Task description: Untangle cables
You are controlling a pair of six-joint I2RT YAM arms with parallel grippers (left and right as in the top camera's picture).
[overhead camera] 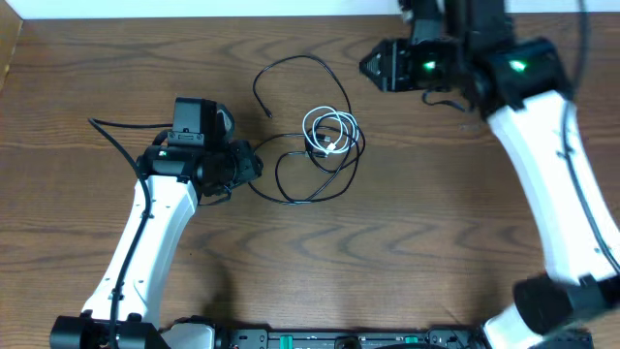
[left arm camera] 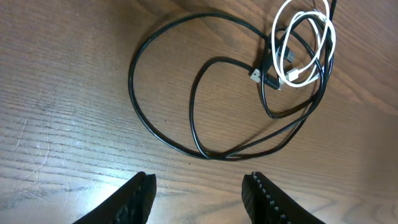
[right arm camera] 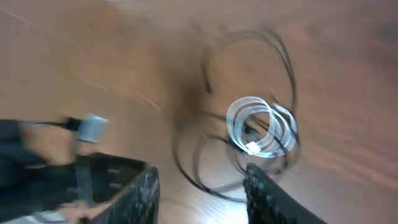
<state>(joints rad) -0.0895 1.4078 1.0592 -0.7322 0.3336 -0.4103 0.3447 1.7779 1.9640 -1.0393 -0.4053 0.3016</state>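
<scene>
while the tangle lay on the wooden table (overhead camera: 97,58) between the two arms, the coming move was judged to turn on how the black cable (left arm camera: 205,155) was placed against the left gripper (left arm camera: 199,183). in the left wrist view the near bend of its two loops was seen just ahead of the fingertips, centred on the gap and not touched by either finger (left arm camera: 140,199). from above, the cable's long run was laid from the far side of the table toward the near side, with a free end curled at the far left and the lower loops spread just to the right of that gripper. the white cable (overhead camera: 331,134) was found wound in a small tight coil on the right part of the tangle, with black strands crossing it; which lay on top could not be told. the left arm was judged the nearer to the black loops, while the right gripper (overhead camera: 370,66) was held beyond the coil and to its right, close to the black cable's far loop but not seen touching it. the left jaws were parted to a middling width and nothing was held between them. the right wrist view was blurred, yet its fingers (right arm camera: 267,199) were shown apart with only the table and the loops lying well below seen between them, so nothing was gripped there either.
</scene>
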